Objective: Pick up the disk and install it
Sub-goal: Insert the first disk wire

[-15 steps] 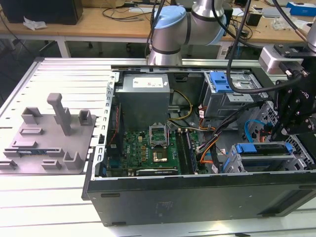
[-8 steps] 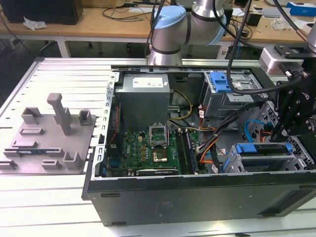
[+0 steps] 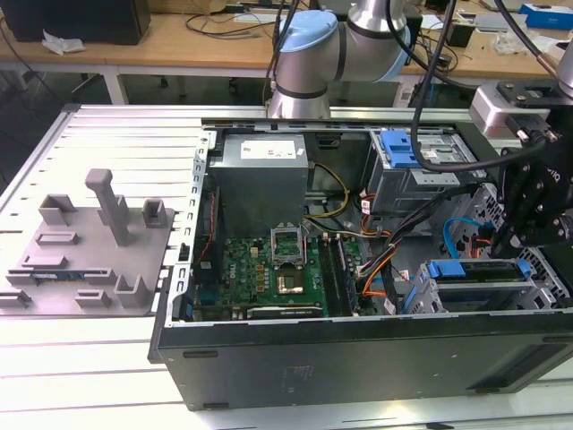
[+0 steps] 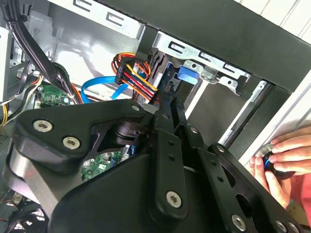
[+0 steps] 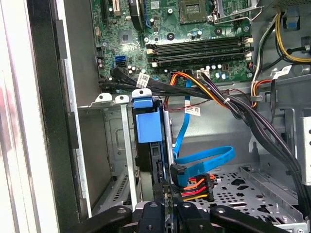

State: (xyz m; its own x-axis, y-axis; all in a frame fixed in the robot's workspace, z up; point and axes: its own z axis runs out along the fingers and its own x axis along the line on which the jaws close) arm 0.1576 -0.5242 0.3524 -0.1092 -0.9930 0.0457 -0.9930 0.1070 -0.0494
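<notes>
The disk (image 5: pixel 147 127) stands on edge inside the grey drive cage (image 5: pixel 114 145) in a corner of the open computer case, its bright blue carrier bracket facing the case wall. In the exterior view its blue edge (image 3: pixel 470 269) lies along the top of the cage at the lower right. My gripper (image 5: pixel 165 196) hangs straight over the disk's near end with its black fingers drawn together and something thin between them. In the second wrist view the gripper (image 4: pixel 169 99) points at the blue bracket (image 4: pixel 187 75). I cannot tell whether the tips touch the disk. In the exterior view the gripper (image 3: pixel 506 251) is just above the cage.
A blue data cable (image 5: pixel 204 160) and a bundle of power wires (image 5: pixel 197 187) run close beside the fingers. The motherboard (image 3: pixel 269 269) fills the case floor. A second bay with a blue latch (image 3: pixel 400 148) sits farther back. The grey fixture tray (image 3: pixel 89 242) stands outside on the exterior view's left. A person's hands hold a round black device outside the case.
</notes>
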